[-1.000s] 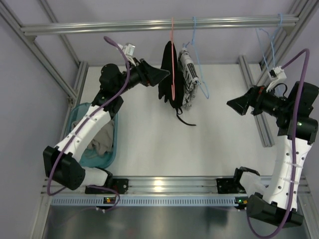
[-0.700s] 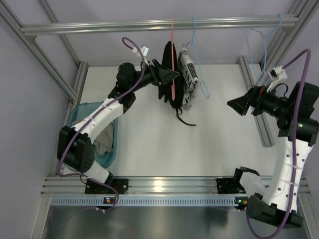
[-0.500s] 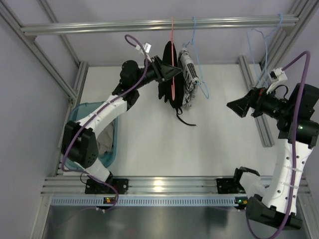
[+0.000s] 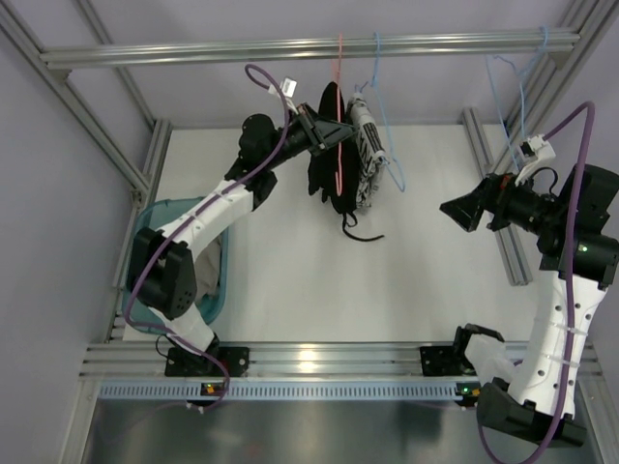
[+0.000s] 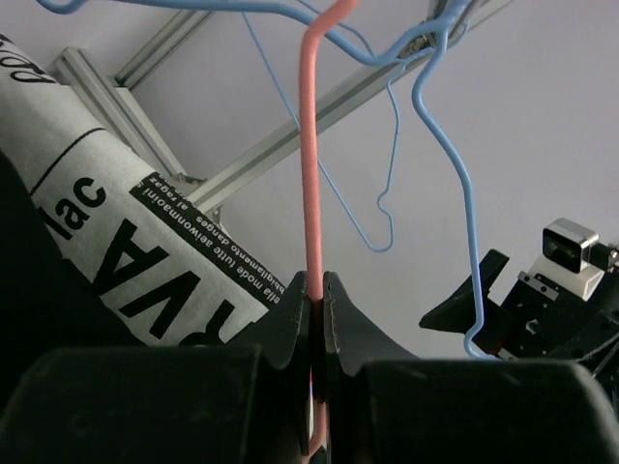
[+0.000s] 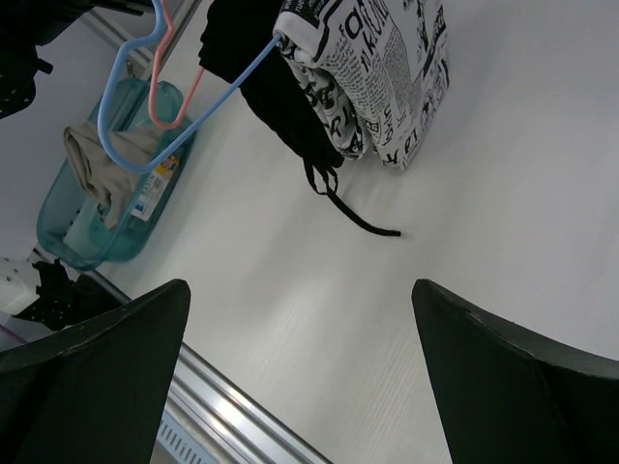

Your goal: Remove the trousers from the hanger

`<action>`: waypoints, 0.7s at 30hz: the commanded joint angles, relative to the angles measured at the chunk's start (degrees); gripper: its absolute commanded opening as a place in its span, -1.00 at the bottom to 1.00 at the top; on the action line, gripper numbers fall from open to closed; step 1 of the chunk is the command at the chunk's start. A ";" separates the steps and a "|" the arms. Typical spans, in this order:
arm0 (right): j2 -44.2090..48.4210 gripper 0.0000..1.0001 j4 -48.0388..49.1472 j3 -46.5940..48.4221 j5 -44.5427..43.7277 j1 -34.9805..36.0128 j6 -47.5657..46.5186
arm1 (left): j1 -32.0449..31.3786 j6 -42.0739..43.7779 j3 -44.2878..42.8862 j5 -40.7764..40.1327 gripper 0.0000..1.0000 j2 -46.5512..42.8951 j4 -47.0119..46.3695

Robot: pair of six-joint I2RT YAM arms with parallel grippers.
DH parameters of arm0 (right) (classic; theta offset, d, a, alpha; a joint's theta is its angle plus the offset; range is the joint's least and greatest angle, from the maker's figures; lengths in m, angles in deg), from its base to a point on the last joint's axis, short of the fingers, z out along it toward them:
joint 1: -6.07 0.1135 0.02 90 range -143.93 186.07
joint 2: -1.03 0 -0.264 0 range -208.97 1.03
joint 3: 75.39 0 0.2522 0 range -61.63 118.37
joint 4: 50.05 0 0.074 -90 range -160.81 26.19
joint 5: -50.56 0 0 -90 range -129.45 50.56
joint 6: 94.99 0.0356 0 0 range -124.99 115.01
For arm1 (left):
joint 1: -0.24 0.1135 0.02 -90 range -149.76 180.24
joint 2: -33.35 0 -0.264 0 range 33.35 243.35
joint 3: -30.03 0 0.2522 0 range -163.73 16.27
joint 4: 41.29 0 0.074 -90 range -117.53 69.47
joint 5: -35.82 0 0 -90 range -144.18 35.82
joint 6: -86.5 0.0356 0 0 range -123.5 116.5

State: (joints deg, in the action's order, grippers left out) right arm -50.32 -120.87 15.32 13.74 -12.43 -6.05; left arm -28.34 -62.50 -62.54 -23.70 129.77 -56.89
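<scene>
The hanger (image 5: 311, 145) wire is clamped by the left pincer (image 5: 316, 290); the trousers (image 4: 319, 179) are draped on it, not yet removed. The right pincer (image 6: 300, 285) is held agape, empty.

This is a robotics lab test cell. An aluminium extrusion frame (image 4: 290, 46) boxes in a white bench (image 4: 319, 280), with plain lilac walls (image 4: 48, 242) beyond the bench. A left arm (image 4: 198, 222) and a right arm (image 4: 556, 309) are bolted to a rail (image 4: 319, 360) at the bench's near edge, and a teal basket (image 4: 220, 290) sits at its left edge.
</scene>
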 commanded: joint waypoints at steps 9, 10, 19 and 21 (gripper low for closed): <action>0.29 0.99 2.73 3.56 2.53 0.57 0.71 | 0.01 0.73 -11.28 0.46 -1.00 -3.87 -5.35; 0.29 0.99 3.18 3.73 3.06 0.57 2.45 | 0.01 1.08 -12.07 0.55 -1.00 -4.05 -3.96; 0.29 0.99 16.08 3.91 7.54 0.57 15.64 | -0.07 -0.32 -7.34 0.90 -1.00 -10.37 -2.28; 0.20 0.99 20.13 3.04 7.89 0.66 19.40 | -0.07 -0.94 -3.56 0.90 -1.00 -12.82 -2.28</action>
State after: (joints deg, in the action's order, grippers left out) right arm -50.39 -110.69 17.24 18.77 -12.41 5.66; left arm -28.27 -63.62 -67.89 -23.13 125.05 -50.47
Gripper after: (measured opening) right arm 0.993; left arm 0.079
